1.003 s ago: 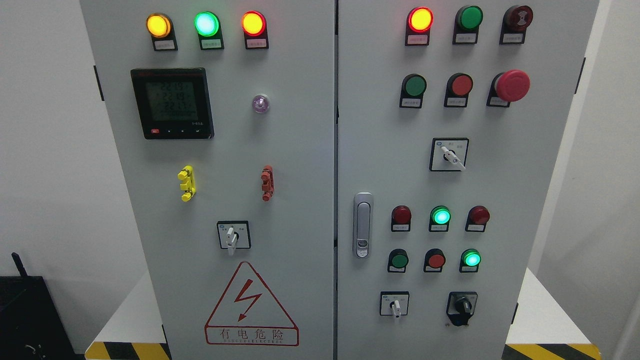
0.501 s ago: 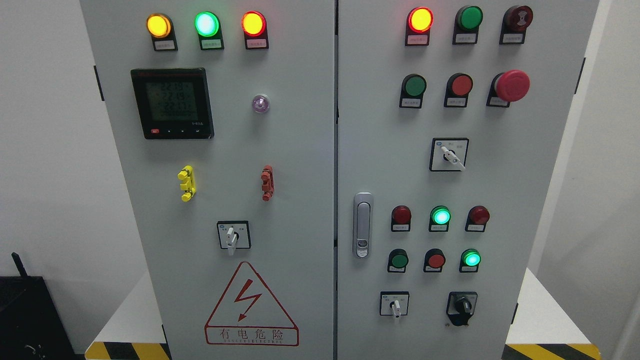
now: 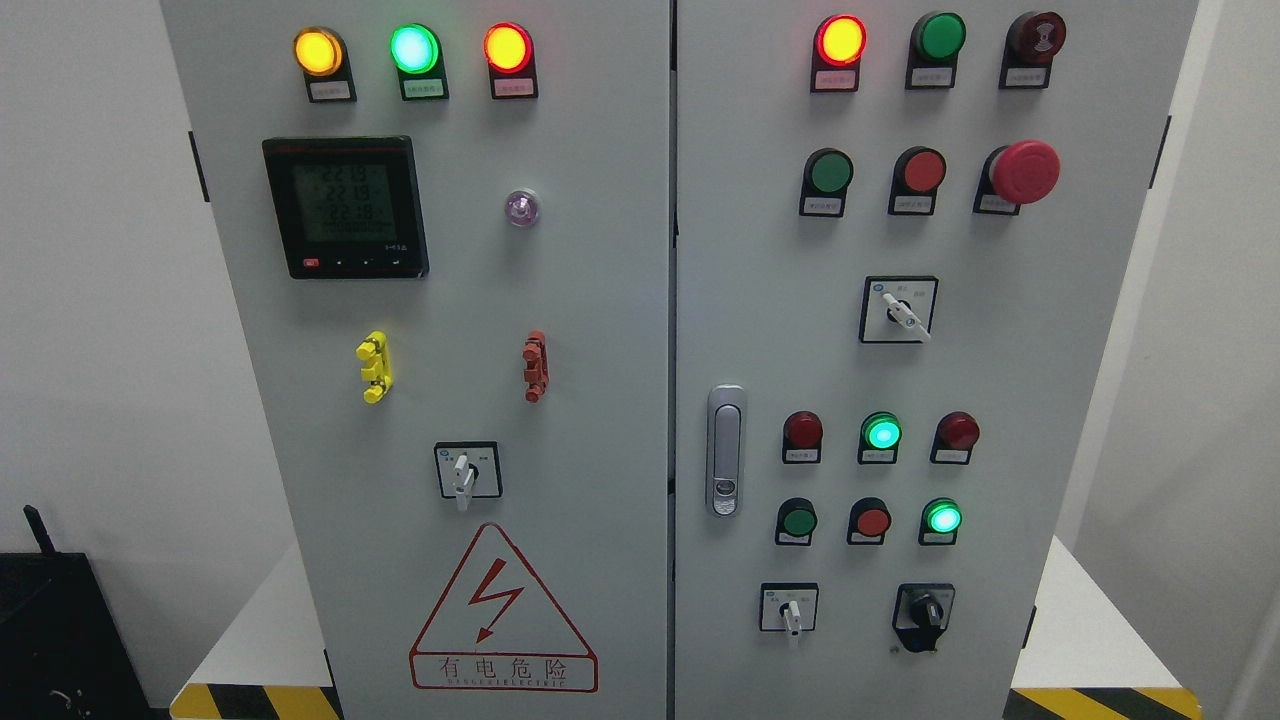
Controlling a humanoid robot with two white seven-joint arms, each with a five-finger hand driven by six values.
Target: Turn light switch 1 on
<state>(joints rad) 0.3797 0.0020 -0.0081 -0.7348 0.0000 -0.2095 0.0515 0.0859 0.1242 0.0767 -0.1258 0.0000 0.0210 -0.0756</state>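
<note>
A grey electrical cabinet with two doors fills the head view. The right door (image 3: 1000, 350) carries rows of round buttons and lamps: a lit red lamp (image 3: 840, 41), a dark green button (image 3: 830, 172), a red button (image 3: 918, 170) and a red mushroom stop button (image 3: 1024, 171). Lower down, a green lamp (image 3: 881, 433) and a green button (image 3: 942, 517) glow. Rotary selector switches sit at upper right (image 3: 899, 310), lower right (image 3: 790, 609), with a black knob (image 3: 924, 612) beside it, and on the left door (image 3: 465, 472). I cannot tell which control is switch 1. Neither hand shows.
The left door holds three lit lamps (image 3: 413, 48), a digital meter (image 3: 345, 207), yellow (image 3: 374, 366) and red (image 3: 535, 366) clips and a red warning triangle (image 3: 502, 610). A silver door handle (image 3: 725, 450) sits near the seam. A black box (image 3: 50, 630) stands at lower left.
Only the meter's digits have flickered; the view has shifted by a pixel or two. No arm has come into view.
</note>
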